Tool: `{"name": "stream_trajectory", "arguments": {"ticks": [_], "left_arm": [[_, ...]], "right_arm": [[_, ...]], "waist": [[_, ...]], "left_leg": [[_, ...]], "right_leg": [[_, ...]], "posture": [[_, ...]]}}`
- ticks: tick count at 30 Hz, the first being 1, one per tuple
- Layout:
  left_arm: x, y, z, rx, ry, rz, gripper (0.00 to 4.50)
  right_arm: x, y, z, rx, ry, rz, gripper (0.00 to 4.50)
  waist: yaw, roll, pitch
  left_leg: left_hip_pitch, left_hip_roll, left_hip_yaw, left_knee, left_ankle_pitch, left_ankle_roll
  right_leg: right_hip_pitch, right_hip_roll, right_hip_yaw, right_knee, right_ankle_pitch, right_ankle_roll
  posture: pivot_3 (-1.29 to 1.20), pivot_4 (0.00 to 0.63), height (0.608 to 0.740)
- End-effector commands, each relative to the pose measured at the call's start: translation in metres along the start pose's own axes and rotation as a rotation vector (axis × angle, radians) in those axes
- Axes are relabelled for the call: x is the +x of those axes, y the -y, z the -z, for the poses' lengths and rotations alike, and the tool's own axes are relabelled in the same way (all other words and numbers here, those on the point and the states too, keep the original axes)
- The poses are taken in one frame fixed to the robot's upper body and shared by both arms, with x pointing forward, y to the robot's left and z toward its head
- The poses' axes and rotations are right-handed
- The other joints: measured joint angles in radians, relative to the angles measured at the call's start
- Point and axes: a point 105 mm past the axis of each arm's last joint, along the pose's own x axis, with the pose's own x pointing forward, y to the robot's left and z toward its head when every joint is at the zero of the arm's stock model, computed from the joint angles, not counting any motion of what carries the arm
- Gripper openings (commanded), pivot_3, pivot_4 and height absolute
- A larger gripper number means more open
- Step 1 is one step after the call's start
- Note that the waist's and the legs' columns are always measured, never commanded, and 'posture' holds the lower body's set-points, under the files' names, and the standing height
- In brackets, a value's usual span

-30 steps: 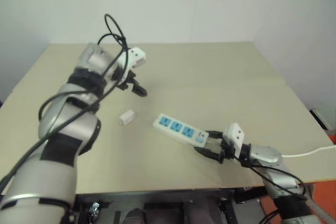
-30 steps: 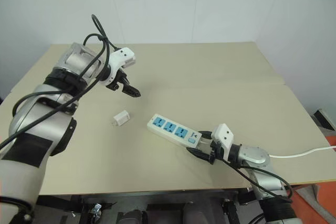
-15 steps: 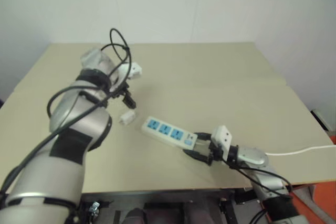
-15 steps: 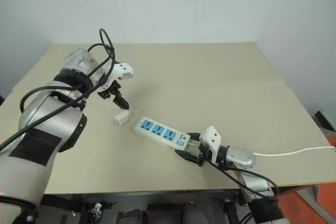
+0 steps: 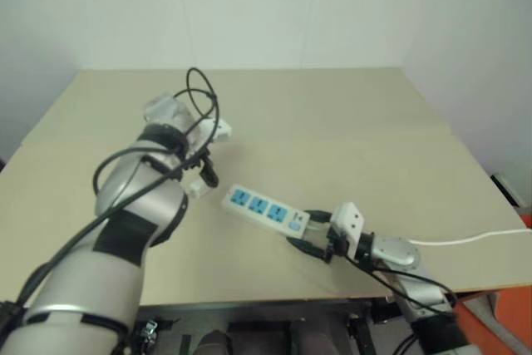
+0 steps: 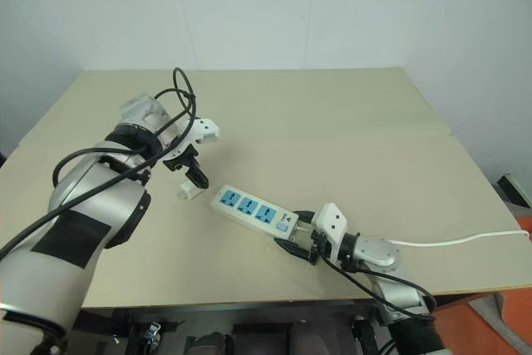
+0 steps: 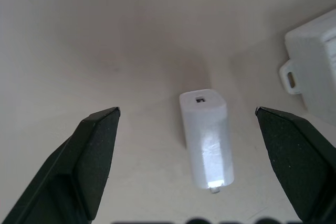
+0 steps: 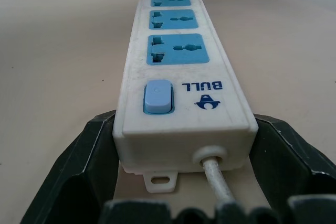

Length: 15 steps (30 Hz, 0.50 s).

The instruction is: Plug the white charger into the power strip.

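The white charger lies on its side on the tan table, just left of the power strip. My left gripper points steeply down right above the charger, open, with a black finger on each side and a clear gap to both. The power strip is a white bar with three blue sockets and a blue switch. My right gripper is shut on its cord end, its fingers pressed against both sides.
The strip's thin white cord runs off the table's right edge. A corner of the strip lies close beside the charger. The table's far half is bare, with walls behind it.
My left gripper has come down from above the table to just over the charger and tipped downward. My right gripper has slid the power strip to the left, nearer the charger.
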Motion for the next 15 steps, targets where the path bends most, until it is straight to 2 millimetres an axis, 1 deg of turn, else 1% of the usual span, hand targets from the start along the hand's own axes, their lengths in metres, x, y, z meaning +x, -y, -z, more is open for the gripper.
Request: {"name": "stream_trajectory", "arguments": {"ticks": [1,4,8,15], "left_arm": [[0.001,0.000,0.002,-0.012,-0.011,-0.007,4.50],[0.008,0.004,0.002,-0.026,-0.013,0.008,4.50],[0.014,0.004,0.003,-0.016,-0.025,-0.006,4.50],[0.019,0.005,-0.001,-0.018,-0.009,-0.029,4.50]], "right_arm": [[0.006,-0.005,-0.001,-0.019,0.001,-0.010,3.45],[0.006,-0.005,0.002,-0.021,-0.017,-0.001,3.45],[0.001,-0.004,0.003,-0.020,-0.023,0.005,3.45],[-0.001,-0.006,0.005,-0.021,-0.034,0.001,3.45]], "waist": [[-0.001,0.000,0.000],[-0.001,0.000,0.000],[0.000,0.000,0.000],[0.003,0.000,0.000]], "left_leg": [[0.000,0.000,0.000,0.000,0.000,0.000],[0.000,0.000,0.000,0.000,0.000,0.000],[0.001,0.000,0.000,0.000,0.000,0.000],[0.000,-0.001,0.000,0.000,0.000,0.000]], "right_leg": [[0.000,0.000,0.000,0.000,0.000,0.000],[0.000,0.000,0.000,0.001,0.000,0.000],[0.000,0.000,0.000,0.002,0.000,0.000],[0.000,-0.001,0.000,0.002,0.000,0.000]], "posture": [[0.00,0.150,0.740],[0.00,0.150,0.740],[0.00,0.150,0.740],[0.00,0.150,0.740]]}}
